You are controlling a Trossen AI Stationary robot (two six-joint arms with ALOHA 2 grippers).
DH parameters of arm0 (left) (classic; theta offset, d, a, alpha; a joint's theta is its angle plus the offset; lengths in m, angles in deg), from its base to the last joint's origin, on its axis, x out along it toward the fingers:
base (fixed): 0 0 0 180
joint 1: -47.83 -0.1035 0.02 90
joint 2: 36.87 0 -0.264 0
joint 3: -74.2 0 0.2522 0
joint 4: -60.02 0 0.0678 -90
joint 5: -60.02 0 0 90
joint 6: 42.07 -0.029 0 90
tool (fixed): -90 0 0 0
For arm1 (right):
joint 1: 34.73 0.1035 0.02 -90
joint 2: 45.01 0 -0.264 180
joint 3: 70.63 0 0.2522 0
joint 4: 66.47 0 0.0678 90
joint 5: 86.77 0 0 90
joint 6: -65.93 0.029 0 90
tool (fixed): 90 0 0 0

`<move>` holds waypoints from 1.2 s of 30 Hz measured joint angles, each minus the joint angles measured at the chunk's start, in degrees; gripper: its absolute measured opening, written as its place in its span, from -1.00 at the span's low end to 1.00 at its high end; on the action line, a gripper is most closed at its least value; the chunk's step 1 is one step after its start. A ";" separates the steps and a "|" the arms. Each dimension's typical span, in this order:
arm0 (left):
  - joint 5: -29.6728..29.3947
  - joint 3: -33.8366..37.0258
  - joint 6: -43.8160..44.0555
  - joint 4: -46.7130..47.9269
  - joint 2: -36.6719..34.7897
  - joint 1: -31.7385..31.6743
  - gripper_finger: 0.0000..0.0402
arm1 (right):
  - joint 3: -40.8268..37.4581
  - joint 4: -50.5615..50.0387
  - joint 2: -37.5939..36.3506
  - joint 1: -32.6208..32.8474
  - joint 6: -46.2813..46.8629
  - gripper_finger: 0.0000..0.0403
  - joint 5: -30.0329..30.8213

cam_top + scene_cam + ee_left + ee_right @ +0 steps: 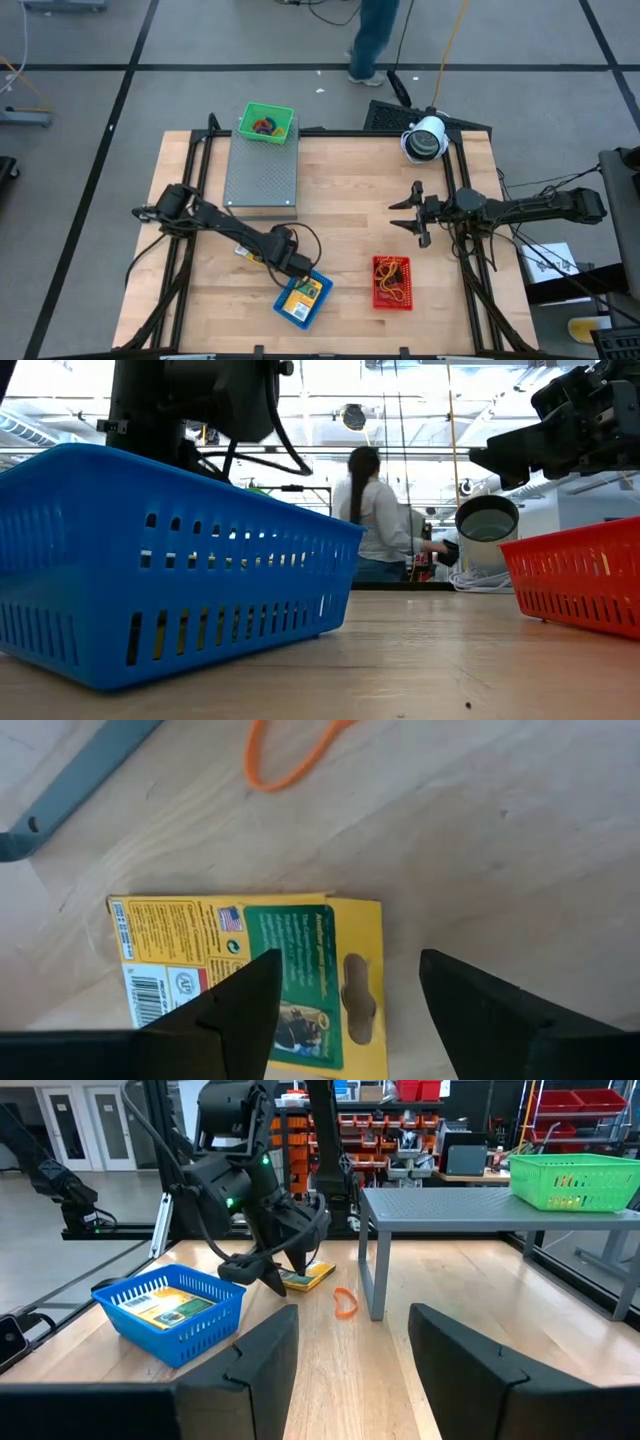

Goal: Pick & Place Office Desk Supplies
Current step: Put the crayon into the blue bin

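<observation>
- Nearest the low camera: blue basket point(150, 560) on the wooden table point(350, 200), with a red basket point(585, 580) off to its side.
- Left gripper point(345, 1010) low over the table near the blue basket, fingers point(240, 1010) spread wide, holding nothing.
- Directly beneath and between those fingers: yellow packet point(250, 960) lying flat on the wood, green panel and hang-hole showing, fingers not seen to touch it.
- Just beyond the packet: orange rubber band point(290, 760) on bare wood, close to a leg of the grey metal stand point(480, 1205).
- Inside the blue basket: another yellow packet with blue marks point(303, 295).
- Inside the red basket point(392, 283): tangle of thin rubber bands point(392, 280).
- Green basket point(266, 123) up on the far end of the grey stand, with coloured loops inside.
- Right gripper point(412, 210) raised over the middle right of the table, well apart from the packet, fingers point(250, 1365) apart and empty.
- Beyond the table: standing person point(375, 515) with back turned, in the room behind.
</observation>
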 joint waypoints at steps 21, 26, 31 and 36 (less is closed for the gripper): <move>-0.10 0.02 -1.26 0.18 1.19 -0.11 -0.87 | 0.00 -0.02 -0.02 0.01 0.00 -0.10 0.01; 0.08 0.03 -2.66 0.03 0.90 -0.04 -0.93 | 0.00 -0.02 -0.02 0.01 0.00 -0.10 0.01; 0.64 -0.02 -3.03 -0.36 -0.59 0.57 -0.97 | 0.00 -0.02 -0.02 -0.01 0.00 -0.10 0.00; 0.68 -0.13 -2.44 0.17 -4.75 1.66 -0.98 | 0.00 0.00 0.00 0.00 0.00 -0.10 0.00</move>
